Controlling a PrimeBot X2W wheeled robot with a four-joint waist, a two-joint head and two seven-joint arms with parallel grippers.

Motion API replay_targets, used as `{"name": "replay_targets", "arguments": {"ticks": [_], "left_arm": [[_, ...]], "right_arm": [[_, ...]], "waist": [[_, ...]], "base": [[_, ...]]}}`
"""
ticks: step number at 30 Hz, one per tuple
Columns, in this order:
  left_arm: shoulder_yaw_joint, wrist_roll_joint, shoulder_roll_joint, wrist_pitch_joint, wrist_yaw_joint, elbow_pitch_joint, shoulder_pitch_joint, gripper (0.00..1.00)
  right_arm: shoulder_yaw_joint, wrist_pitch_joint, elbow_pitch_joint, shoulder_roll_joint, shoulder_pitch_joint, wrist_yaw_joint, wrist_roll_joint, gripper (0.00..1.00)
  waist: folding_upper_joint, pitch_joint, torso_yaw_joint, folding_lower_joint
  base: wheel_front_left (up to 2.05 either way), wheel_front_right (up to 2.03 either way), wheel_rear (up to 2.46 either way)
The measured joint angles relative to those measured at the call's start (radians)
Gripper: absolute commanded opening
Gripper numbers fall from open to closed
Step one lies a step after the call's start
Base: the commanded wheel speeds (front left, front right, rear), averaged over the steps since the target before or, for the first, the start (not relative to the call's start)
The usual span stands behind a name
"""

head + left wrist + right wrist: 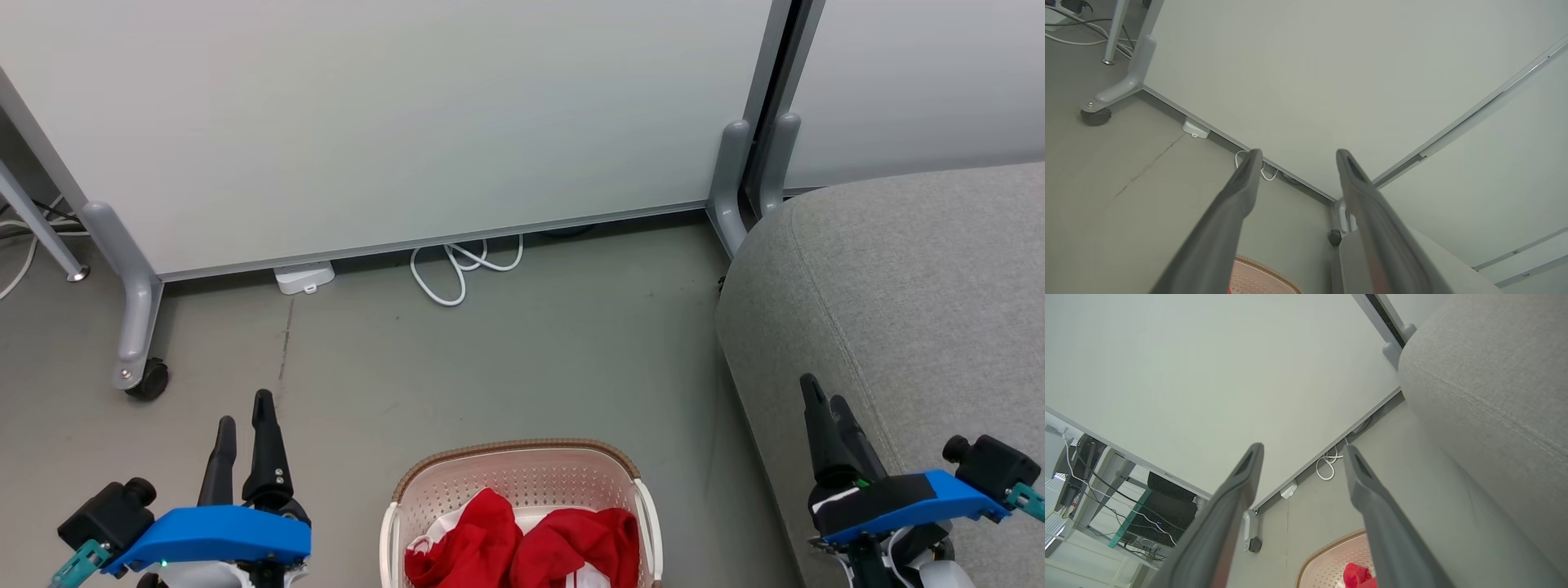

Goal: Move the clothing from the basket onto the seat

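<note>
The cream-white perforated plastic basket (522, 459) stands open-topped below me with red clothing (522, 547) loose inside, so I can drop in from overhead. Ahead of it I have bare grey floor (531, 359) up to the pale partition panel (392, 122), where a looped white cable (457, 273) and a grey castered foot (135, 327) sit at the base. The large light-grey fabric sofa (914, 286) walls off my right, near the basket, its broad top open to reach.

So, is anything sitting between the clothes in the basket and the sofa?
Nothing visible. The clothes lie in the basket, which is open on top, and only floor separates it from the sofa on its right. The clothes just have to clear the basket's wall.
</note>
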Motion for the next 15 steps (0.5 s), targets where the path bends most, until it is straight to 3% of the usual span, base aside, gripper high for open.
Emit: {"name": "replay_targets", "arguments": {"ticks": [15], "left_arm": [[-0.023, 0.193, 0.003, -0.044, 0.005, -0.007, 0.0, 1.0]], "right_arm": [[0.016, -0.028, 0.007, -0.002, -0.02, 0.0, -0.198, 1.0]], "waist": [[0.0, 0.005, 0.001, 0.0001]], "base": [[0.0, 0.0, 0.0]]}}
